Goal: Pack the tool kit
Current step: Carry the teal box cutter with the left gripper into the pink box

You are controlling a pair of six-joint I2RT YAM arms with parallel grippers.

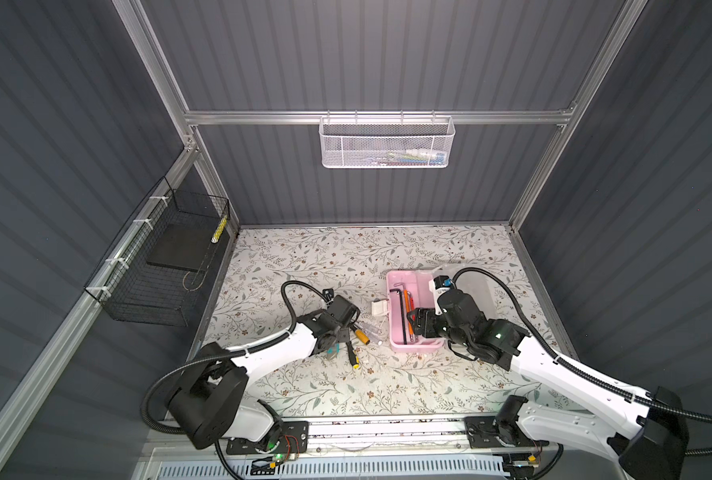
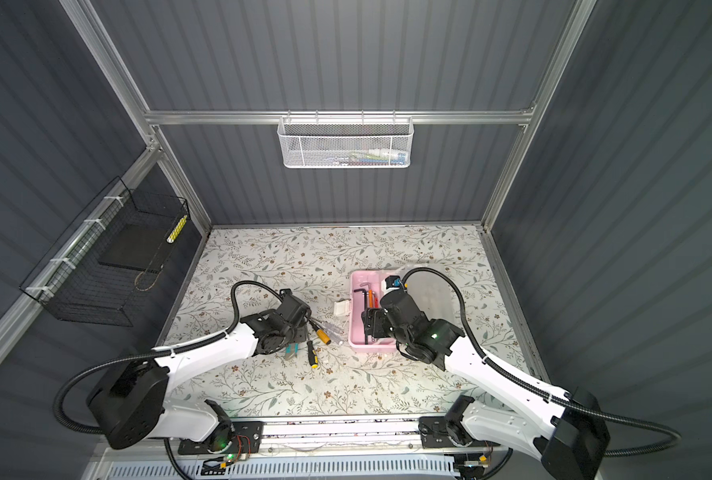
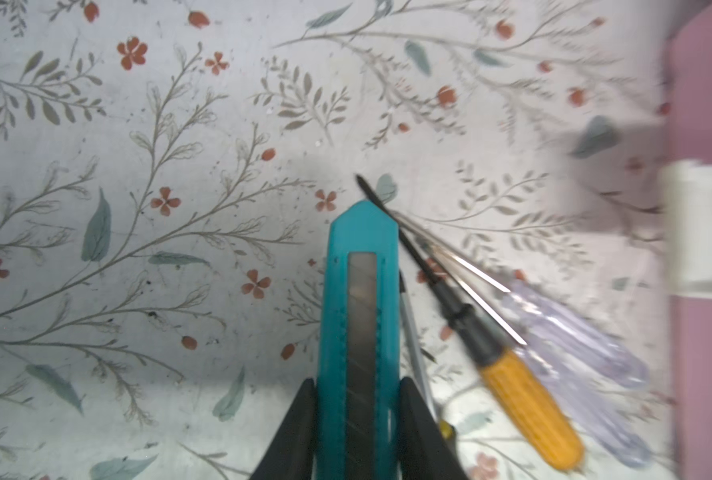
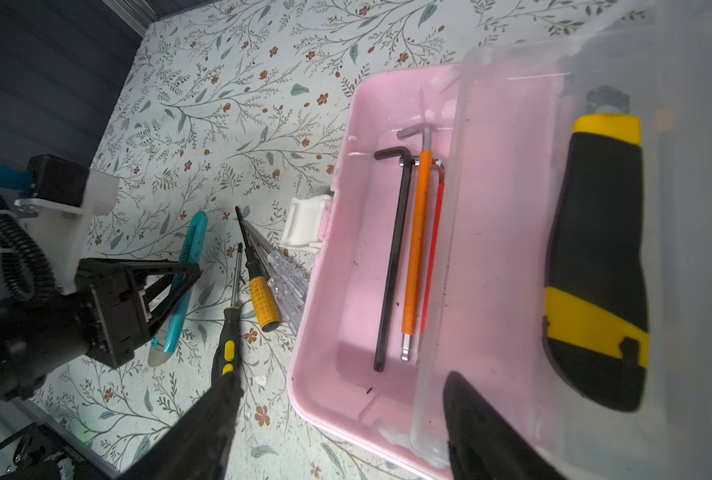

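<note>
From where I stand, the pink box [image 1: 396, 328] of the kit lies open on the right half of the flowered desk [image 1: 304, 257], with its frosted lid [image 4: 686, 83] folded out on the side away from the white latch [image 4: 304, 226]; inside are 3 keys side by side, the black hex key [image 4: 393, 257], the orange hex key [image 4: 416, 249] and the red hex key [image 4: 431, 257]. Through the lid I see a black and yellow handle [image 4: 595, 270]; whether it lies in the lid or under it, I cannot tell. The right tool [image 4: 343, 376] hangs over the near end of the box with its jaws wide and holds nothing. The left tool [image 3: 356, 386] is closed narrow on the teal utility knife [image 3: 362, 270], 1 finger on each long side; if the knife is lifted off the desk I cannot say. Just beside the latch lie 4 screwdrivers in a loose heap, their shafts crossing: the orange-handled screwdriver [image 3: 528, 403], the 2 clear-handled screwdrivers [image 3: 574, 332] and the black and yellow screwdriver [image 4: 227, 353]. I judge the knife light and stiff, its smooth plastic a little slippery; a hold across the flat sides near the middle suits it. The screwdrivers will probably roll; I would take each by its thick handle, not by the thin shaft. The box looks thin and light and may slide if something pushes its wall.
</note>
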